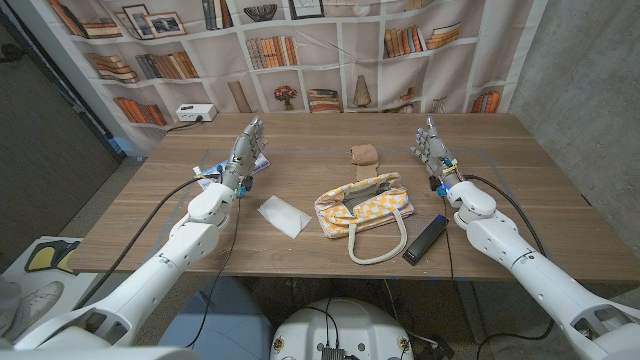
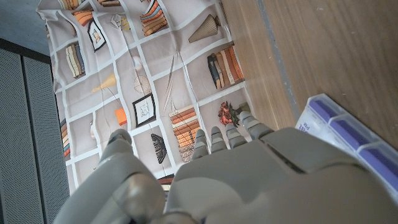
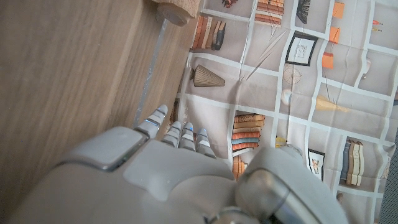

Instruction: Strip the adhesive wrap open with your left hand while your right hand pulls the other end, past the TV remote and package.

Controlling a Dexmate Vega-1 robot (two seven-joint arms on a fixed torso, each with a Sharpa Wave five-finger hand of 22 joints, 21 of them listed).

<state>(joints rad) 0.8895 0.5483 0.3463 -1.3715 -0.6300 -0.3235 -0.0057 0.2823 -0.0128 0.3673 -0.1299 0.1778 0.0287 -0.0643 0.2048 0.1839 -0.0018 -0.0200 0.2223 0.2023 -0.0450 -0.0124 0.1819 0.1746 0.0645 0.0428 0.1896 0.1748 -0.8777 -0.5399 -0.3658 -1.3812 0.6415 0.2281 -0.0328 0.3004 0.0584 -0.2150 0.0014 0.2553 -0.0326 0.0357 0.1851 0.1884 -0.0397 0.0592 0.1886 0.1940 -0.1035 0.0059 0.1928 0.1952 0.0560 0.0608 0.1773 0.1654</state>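
The tan roll of adhesive wrap (image 1: 363, 154) stands at the far middle of the table, untouched; its edge also appears as the roll (image 3: 177, 9) ahead of my right hand. My left hand (image 1: 245, 150) is raised on the left with its fingers stretched out, holding nothing, well apart from the roll. My right hand (image 1: 432, 150) stands likewise to the right of the roll, fingers extended and holding nothing. The black TV remote (image 1: 425, 240) lies near the front right. A blue-and-white package (image 1: 212, 172) lies just beside my left hand (image 2: 249, 180), seen as the package (image 2: 348, 134).
A yellow checked bag (image 1: 365, 205) with white handles lies in the middle, between the roll and the front edge. A flat white packet (image 1: 284, 215) lies left of it. A bookshelf-printed backdrop (image 1: 330, 50) hangs behind the wooden table (image 1: 520, 180).
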